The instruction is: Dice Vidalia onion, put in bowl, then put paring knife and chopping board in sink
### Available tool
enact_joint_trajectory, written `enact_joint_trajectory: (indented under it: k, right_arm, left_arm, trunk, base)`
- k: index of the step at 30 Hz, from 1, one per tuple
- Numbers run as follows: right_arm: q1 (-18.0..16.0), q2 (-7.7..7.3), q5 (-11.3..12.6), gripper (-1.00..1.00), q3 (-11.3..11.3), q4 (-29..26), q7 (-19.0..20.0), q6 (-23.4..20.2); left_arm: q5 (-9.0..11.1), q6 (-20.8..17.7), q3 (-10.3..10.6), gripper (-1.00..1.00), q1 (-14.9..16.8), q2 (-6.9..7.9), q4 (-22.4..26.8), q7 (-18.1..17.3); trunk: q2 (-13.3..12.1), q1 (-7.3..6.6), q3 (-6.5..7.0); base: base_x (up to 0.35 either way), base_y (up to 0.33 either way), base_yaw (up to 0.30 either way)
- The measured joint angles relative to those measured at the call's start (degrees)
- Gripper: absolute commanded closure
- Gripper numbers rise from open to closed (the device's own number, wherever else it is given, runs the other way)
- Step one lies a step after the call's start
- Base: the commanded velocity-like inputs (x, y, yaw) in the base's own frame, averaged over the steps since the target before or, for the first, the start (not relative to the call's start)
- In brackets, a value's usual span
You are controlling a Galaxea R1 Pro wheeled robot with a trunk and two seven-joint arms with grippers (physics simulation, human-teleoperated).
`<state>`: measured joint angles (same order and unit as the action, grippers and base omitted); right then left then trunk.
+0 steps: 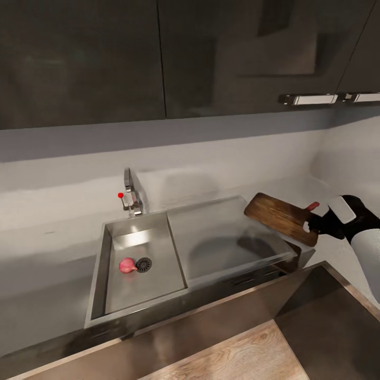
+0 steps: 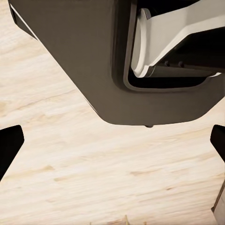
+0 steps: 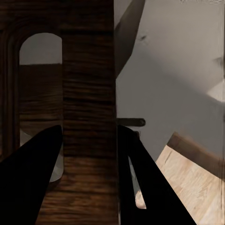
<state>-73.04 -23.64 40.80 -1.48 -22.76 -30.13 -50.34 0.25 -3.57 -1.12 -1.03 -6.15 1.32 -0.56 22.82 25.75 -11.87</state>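
Gripping the chopping board [image 1: 281, 217] by its slotted end, the right claw [image 1: 315, 224] is clamped tight, holding it tilted over the sink's [image 1: 227, 235] drainboard, long axis pointing toward the basin where the onion [image 1: 126, 265] sits.

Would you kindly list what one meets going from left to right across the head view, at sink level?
Onion → drain → drainboard → chopping board → right end effector, shut on the board's end.
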Motion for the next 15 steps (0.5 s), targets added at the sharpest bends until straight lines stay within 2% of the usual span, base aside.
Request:
enact_joint_trajectory:
  k: [4, 5, 6, 8, 13, 15]
  right_arm:
    - [-0.02, 0.43, 0.17, 1.0, -1.02, -0.01, 0.01, 0.11]
    - [0.03, 0.92, -0.1, 1.0, -2.21, 0.03, -0.02, -0.16]
    - [0.03, 1.23, 0.76, 1.0, -2.69, -0.01, -0.01, 0.25]
    - [0.04, 1.66, -0.19, 1.0, -4.01, 0.02, -0.04, -0.12]
    - [0.02, 2.39, 0.48, 1.0, -6.24, -0.02, -0.01, 0.25]
    - [0.05, 2.68, -0.1, 1.0, -7.41, 0.02, 0.02, -0.06]
  left_arm:
    - [0.01, 0.0, 0.0, -1.0, 0.0, 0.0, -0.02, 0.0]
    - [0.0, 0.0, 0.0, -1.0, 0.0, 0.0, 0.0, 0.0]
    - [0.0, 0.0, 0.0, -1.0, 0.01, 0.0, -0.01, 0.0]
    - [0.01, 0.0, 0.0, -1.0, 0.0, 0.0, 0.01, 0.0]
    - [-0.01, 0.0, 0.0, -1.0, 0.0, 0.0, -0.04, 0.0]
    - [0.0, 0.0, 0.0, -1.0, 0.0, 0.0, -0.01, 0.0]
  trunk:
    - [0.0, 0.0, 0.0]
    - [0.0, 0.0, -0.01]
    - [-0.01, 0.01, 0.0]
    - [-0.01, 0.0, 0.0]
    - [0.0, 0.0, 0.0]
    - [-0.01, 0.0, 0.0]
  base:
    - [0.0, 0.0, 0.0]
    - [0.0, 0.0, 0.0]
    - [0.0, 0.0, 0.0]
    - [0.0, 0.0, 0.0]
    - [0.0, 0.0, 0.0]
    - [0.0, 0.0, 0.0]
